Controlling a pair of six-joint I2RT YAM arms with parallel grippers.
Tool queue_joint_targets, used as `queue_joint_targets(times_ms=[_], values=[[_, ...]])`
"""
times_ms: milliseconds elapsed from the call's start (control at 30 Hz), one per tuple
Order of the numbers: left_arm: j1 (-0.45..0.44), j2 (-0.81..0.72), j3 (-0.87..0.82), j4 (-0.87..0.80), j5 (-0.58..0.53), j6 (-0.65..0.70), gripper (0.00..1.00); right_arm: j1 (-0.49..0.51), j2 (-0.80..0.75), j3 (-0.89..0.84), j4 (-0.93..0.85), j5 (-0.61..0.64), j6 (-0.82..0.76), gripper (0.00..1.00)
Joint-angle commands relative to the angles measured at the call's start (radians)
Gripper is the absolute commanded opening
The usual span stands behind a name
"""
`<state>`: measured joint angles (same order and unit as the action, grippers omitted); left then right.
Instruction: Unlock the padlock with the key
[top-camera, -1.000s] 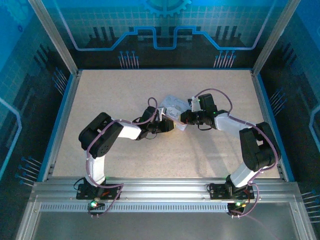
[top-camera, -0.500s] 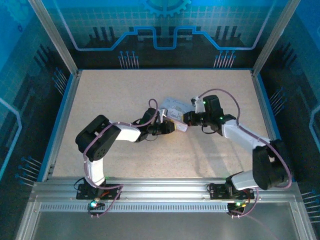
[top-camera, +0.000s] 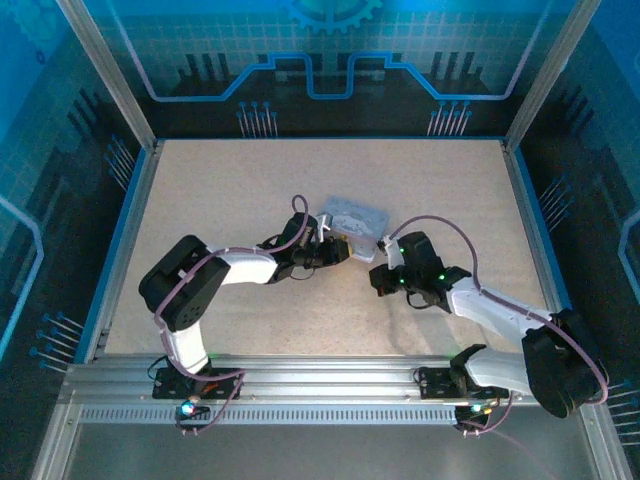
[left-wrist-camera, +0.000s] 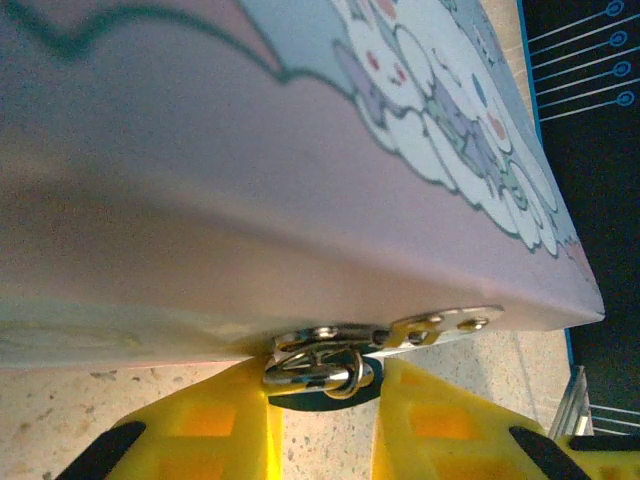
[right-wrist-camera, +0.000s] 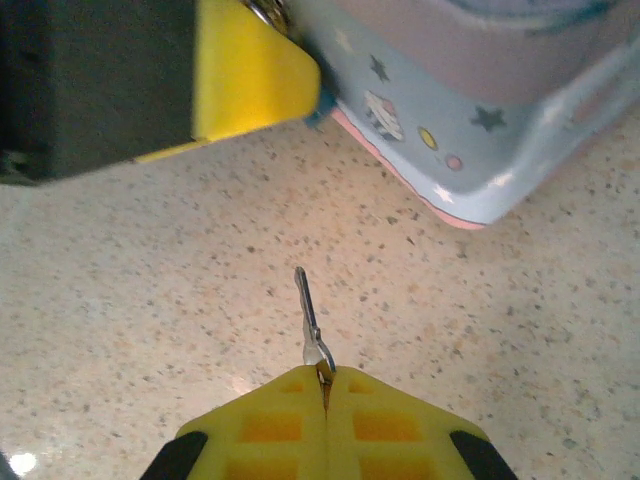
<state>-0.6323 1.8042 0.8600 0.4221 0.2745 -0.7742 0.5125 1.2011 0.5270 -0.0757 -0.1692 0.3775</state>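
- Pulled back from the box toward the near edge, the right gripper (right-wrist-camera: 325, 385) is clenched on the thin silvery metal key (right-wrist-camera: 309, 320), whose blade points out over the speckled beige table (right-wrist-camera: 130, 300).
- Left gripper (left-wrist-camera: 325, 400) pinches the tiny dark bluish padlock (left-wrist-camera: 322, 397), which hangs by its silvery shackle from the hasp (left-wrist-camera: 440, 324).
- Pale blue cartoon-printed tin box (left-wrist-camera: 250, 180): lid shut, contents hidden.

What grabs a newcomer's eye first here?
The cartoon-printed tin box in the middle of the table, with the padlock hanging from its hasp between the left gripper's yellow fingers. Just short of it, the right gripper is shut on the key, pointing toward the box.
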Motion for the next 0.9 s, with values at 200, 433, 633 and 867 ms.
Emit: queue_joint_targets(times_ms=[200,433,633,867], values=[[-0.018,-0.073,0.022,-0.047,0.026,-0.051,0.18,0.057,0.014,-0.061,0.182,0.134,-0.070,0.00],[-0.020,-0.078,0.033,-0.077,0.031,-0.076,0.17,0.074,0.064,-0.055,0.233,0.180,-0.101,0.00],[-0.023,-0.078,0.036,-0.071,0.037,-0.082,0.17,0.094,0.101,-0.039,0.266,0.189,-0.108,0.00],[-0.024,-0.074,0.042,-0.071,0.038,-0.085,0.17,0.116,0.135,-0.026,0.295,0.195,-0.109,0.00]])
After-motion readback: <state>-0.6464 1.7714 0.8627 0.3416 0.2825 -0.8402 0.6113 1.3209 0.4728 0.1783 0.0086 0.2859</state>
